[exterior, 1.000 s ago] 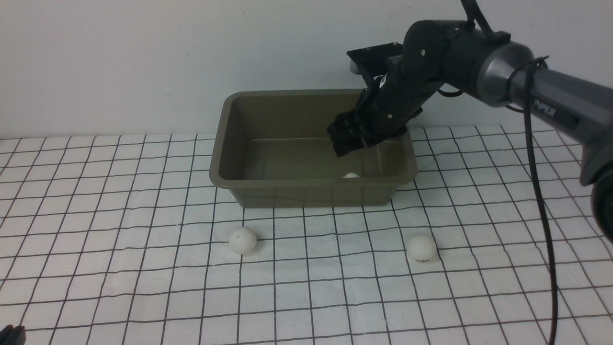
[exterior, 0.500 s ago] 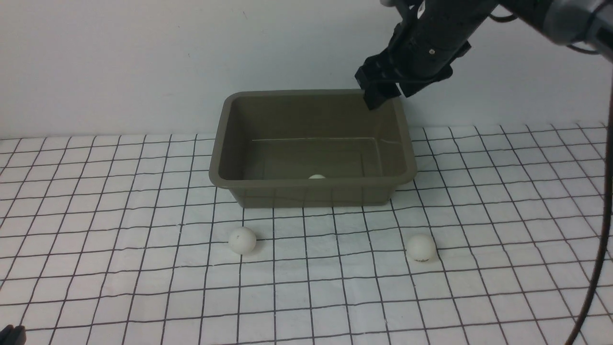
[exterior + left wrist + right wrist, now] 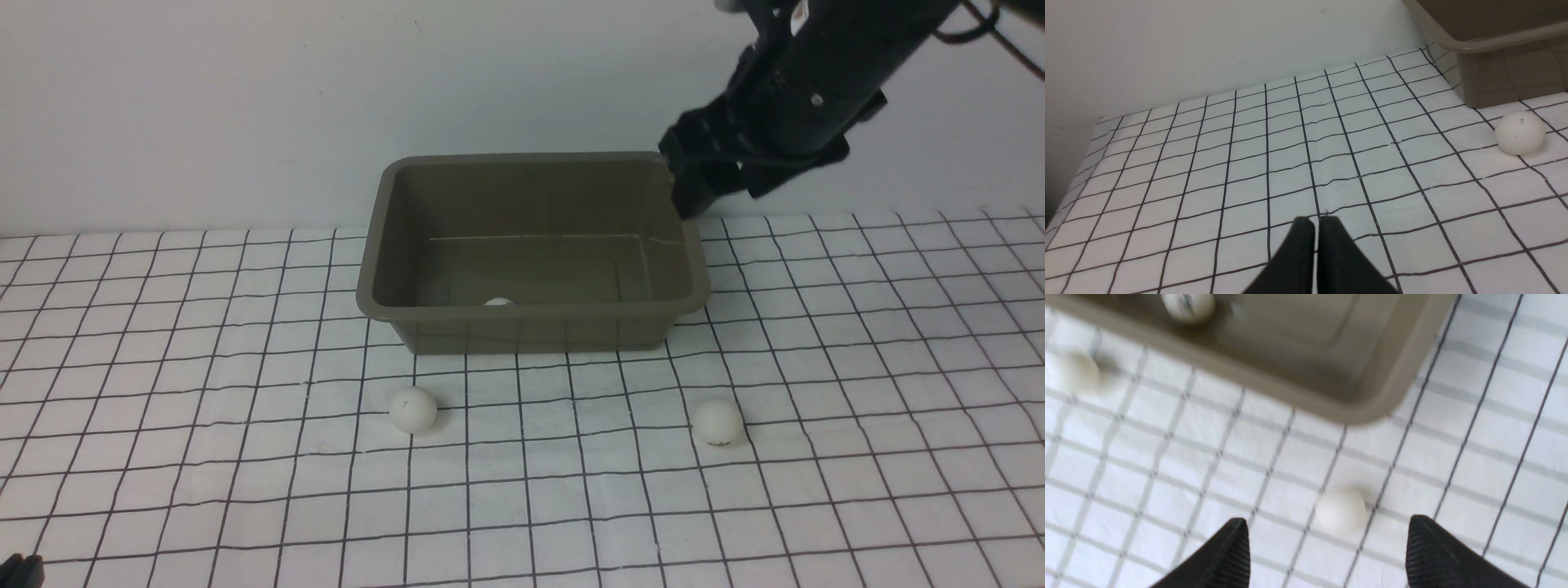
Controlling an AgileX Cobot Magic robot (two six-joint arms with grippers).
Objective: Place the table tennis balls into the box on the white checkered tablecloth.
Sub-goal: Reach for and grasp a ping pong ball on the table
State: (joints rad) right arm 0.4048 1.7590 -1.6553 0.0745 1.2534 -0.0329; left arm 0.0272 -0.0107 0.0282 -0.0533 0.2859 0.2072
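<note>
The olive-brown box [image 3: 371,273] stands on the white checkered tablecloth [image 3: 204,367] with one table tennis ball [image 3: 498,302] inside, near its front wall. Two more balls lie on the cloth in front of the box, one left [image 3: 412,409] and one right [image 3: 718,421]. My right gripper [image 3: 692,192] hangs open and empty above the box's far right corner. Its wrist view looks down on the right ball [image 3: 1340,510] between the open fingers of the gripper [image 3: 1327,524], and on the ball in the box [image 3: 1188,304]. My left gripper [image 3: 1316,220] is shut and empty, low over the cloth, well left of the left ball [image 3: 1519,132].
A plain white wall rises just behind the box. In the front view the left arm shows only as a dark tip [image 3: 20,569] at the bottom left corner. The cloth is slightly wrinkled around the box.
My right gripper has lifted out of the box and swung right, past its far right corner. The ball in the box has rolled left along the front wall.
</note>
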